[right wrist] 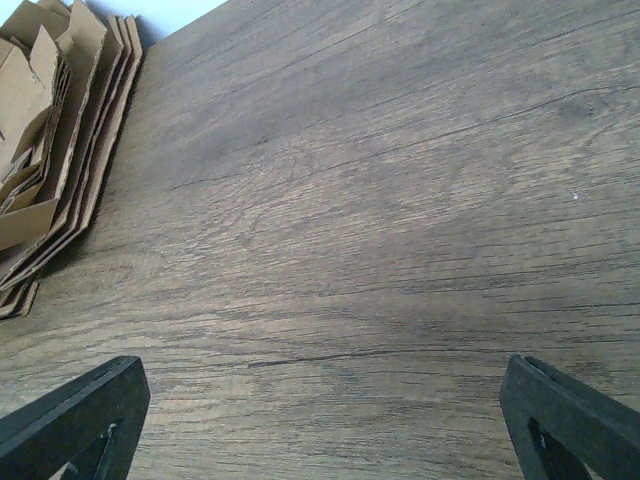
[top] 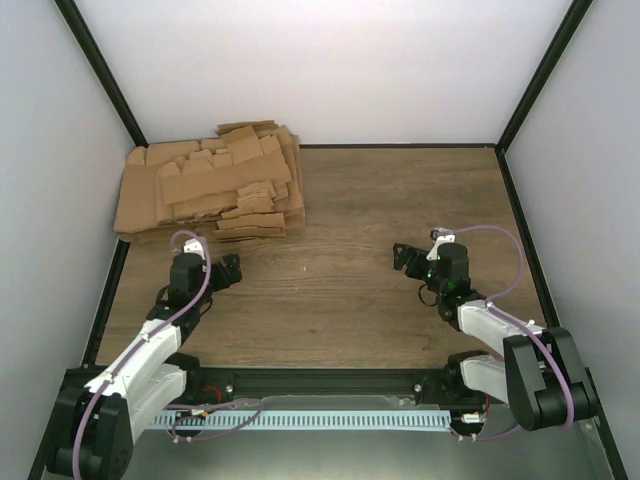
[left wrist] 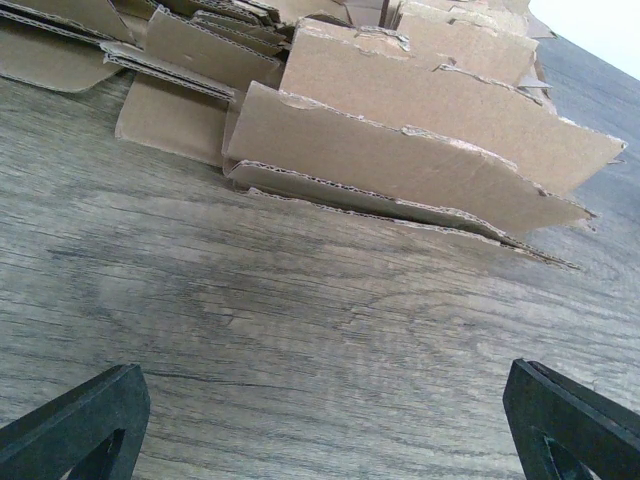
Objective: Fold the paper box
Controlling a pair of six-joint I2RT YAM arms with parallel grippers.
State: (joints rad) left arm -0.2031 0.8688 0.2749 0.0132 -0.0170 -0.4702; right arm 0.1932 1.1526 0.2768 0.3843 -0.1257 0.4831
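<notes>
A wooden table (top: 340, 290) seen from above, closed in by white walls (top: 300, 60) with black corner posts (top: 100, 70). Two robot arms are bolted at the near edge.

In the far left corner lies an untidy pile of flat brown cardboard pieces (top: 215, 180). The pile runs longer from left to right than from front to back, and its sheets overlap at slightly different angles. No single paper box can be told apart from this pile, so where it lies, which way it points and the direction of its long side cannot be told.

The left gripper (top: 232, 270) sits low over the table, just in front of the pile's near edge and aimed toward it. In the left wrist view its jaws are spread wide, with bare wood between the left gripper (left wrist: 322, 385) tips and nothing held. The torn, corrugated edges of the pile (left wrist: 400, 130) fill the upper part of that view, apart from the fingers.

The right gripper (top: 400, 258) is on the right half of the table, well apart from the pile and pointing left. In the right wrist view the right gripper (right wrist: 322, 375) also has its jaws wide apart and holds nothing. The pile (right wrist: 50, 150) shows at the far left edge.
</notes>
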